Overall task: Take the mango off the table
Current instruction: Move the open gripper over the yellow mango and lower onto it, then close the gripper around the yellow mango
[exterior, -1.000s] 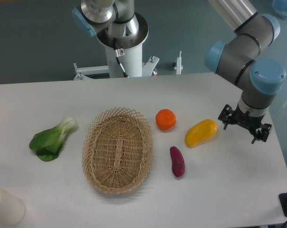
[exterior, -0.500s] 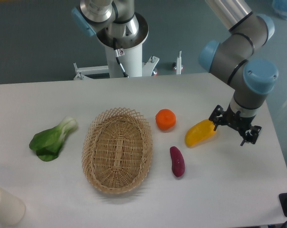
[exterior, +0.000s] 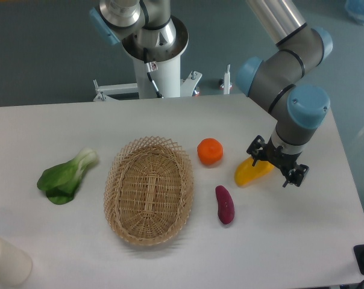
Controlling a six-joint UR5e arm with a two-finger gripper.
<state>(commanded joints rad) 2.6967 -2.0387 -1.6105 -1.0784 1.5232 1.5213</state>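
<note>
Gripper [exterior: 276,164] open, pointing down over mango [exterior: 252,172].

Matt white tabletop [exterior: 170,259] set with glossy produce and a woven basket [exterior: 149,189].

The mango [exterior: 249,172] looks smooth and waxy yellow with a soft sheen; the orange [exterior: 210,151] has a duller, faintly dimpled skin, and the sweet potato [exterior: 225,205] a dark purple-red skin with a slight shine. The basket is coarse tan wicker, open-weave at the rim. The bok choy [exterior: 65,176] shows glossy, crinkled green leaves and pale smooth stalks. The arm [exterior: 284,72] wears satin grey metal with smooth blue plastic caps; its gripper [exterior: 277,161] is matt black, the fingers too small to judge. A cream paper-like roll [exterior: 6,262] sits at the corner.
</note>
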